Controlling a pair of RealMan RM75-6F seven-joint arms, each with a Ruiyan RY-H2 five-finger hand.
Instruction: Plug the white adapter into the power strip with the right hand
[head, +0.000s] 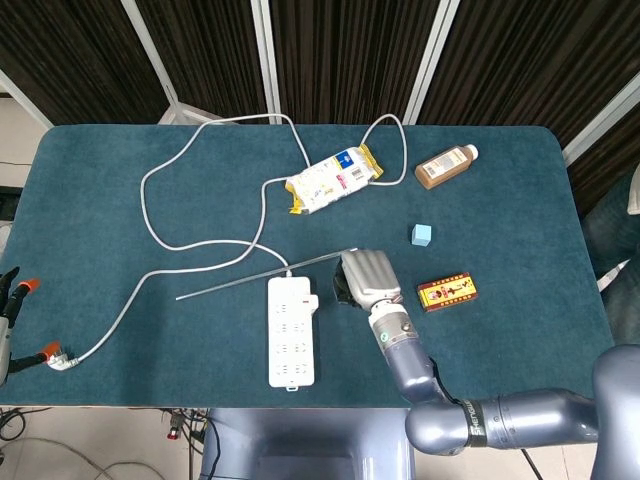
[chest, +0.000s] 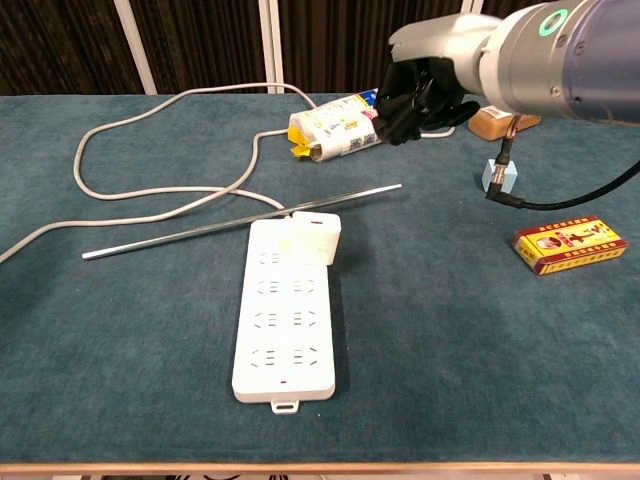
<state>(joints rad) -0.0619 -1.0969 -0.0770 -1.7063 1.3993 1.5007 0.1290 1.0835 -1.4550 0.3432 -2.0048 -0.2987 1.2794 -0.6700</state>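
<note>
The white power strip (head: 291, 332) (chest: 287, 310) lies near the table's front edge, its grey cable (head: 150, 200) looping off to the far left. The white adapter (head: 311, 300) (chest: 316, 236) sits at the strip's far right corner, touching it. My right hand (head: 368, 278) (chest: 420, 90) hovers above the table just right of the adapter, fingers hanging down and loosely curved with nothing in them. At the left edge of the head view only a sliver of my left hand (head: 8, 295) shows, and its fingers are unclear.
A thin metal rod (head: 265, 273) (chest: 240, 222) lies slanted just beyond the strip. Further back are a snack pack (head: 333, 180) (chest: 350, 125) and a brown bottle (head: 446, 166). A blue cube (head: 421, 235) (chest: 500, 176) and a red-yellow box (head: 447, 291) (chest: 570, 247) lie right of the hand.
</note>
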